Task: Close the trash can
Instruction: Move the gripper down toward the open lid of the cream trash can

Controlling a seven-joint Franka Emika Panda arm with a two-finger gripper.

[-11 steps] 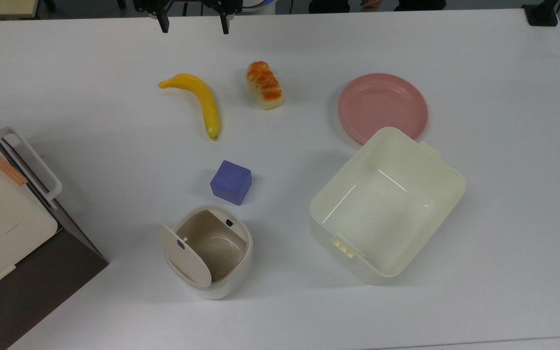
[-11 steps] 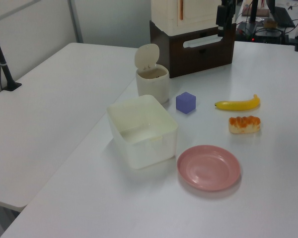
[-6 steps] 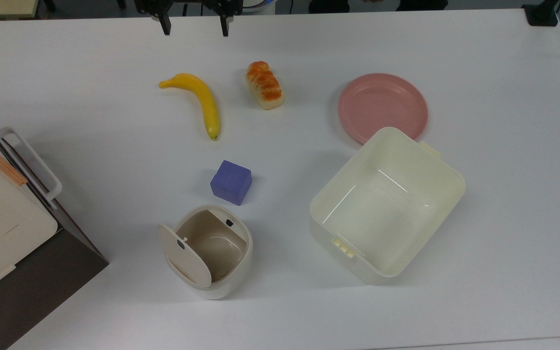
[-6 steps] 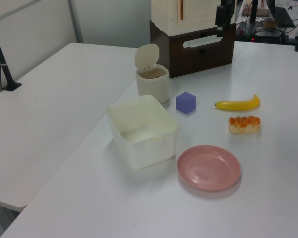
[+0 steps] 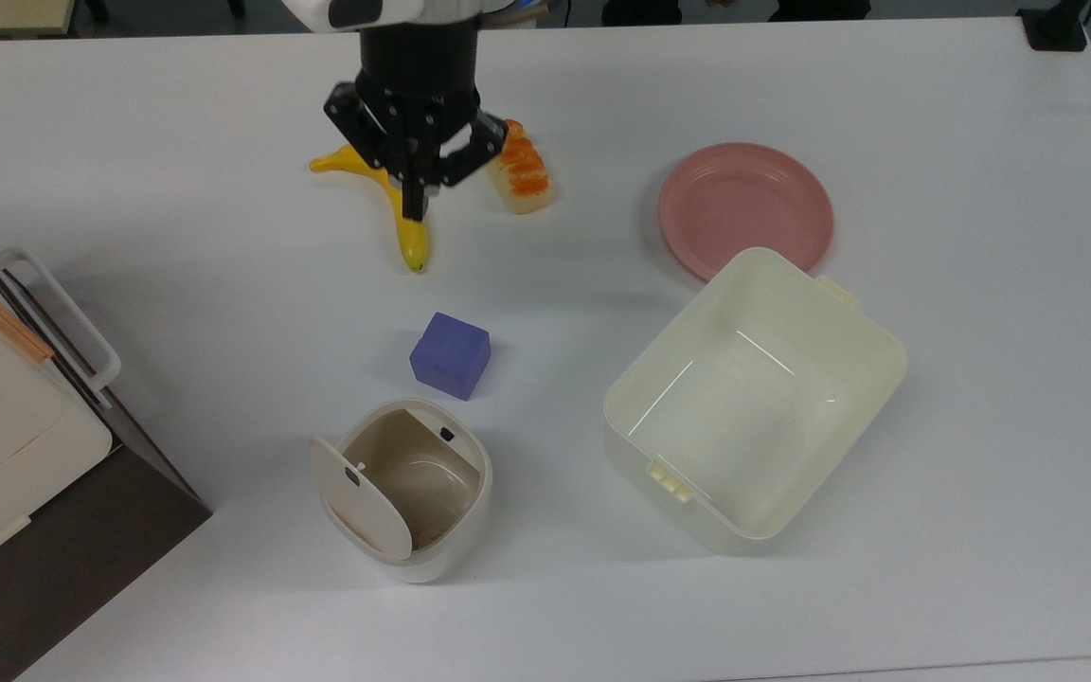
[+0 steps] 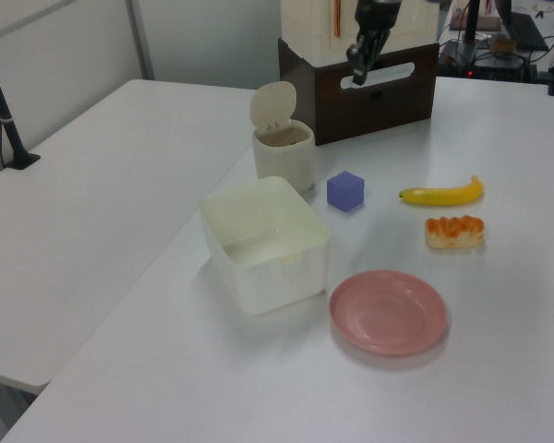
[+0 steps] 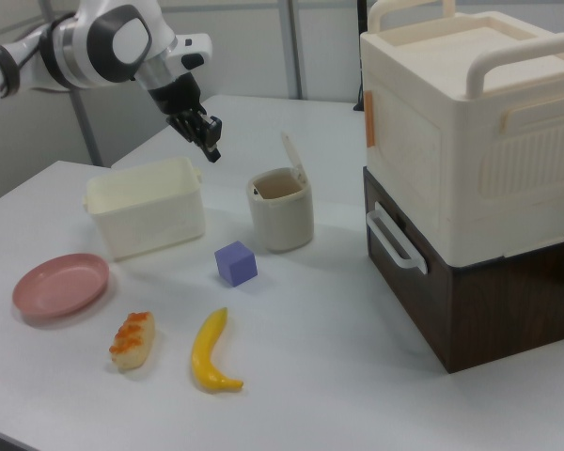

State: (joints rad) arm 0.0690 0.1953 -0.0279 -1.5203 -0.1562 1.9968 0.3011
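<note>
the arm reaches out, its gripper (image 5: 414, 204) pointing down, fingers together.

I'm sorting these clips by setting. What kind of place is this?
Probably a robotics lab or test room: a robot arm hangs over a plain white table set with props such as a toy-like banana, a purple cube and a small trash can, with cabling and gear behind.

Banana (image 5: 410, 227), bread (image 5: 527, 175), pink plate (image 5: 745, 208), purple cube (image 5: 450, 355), tub (image 5: 754, 398).
</note>
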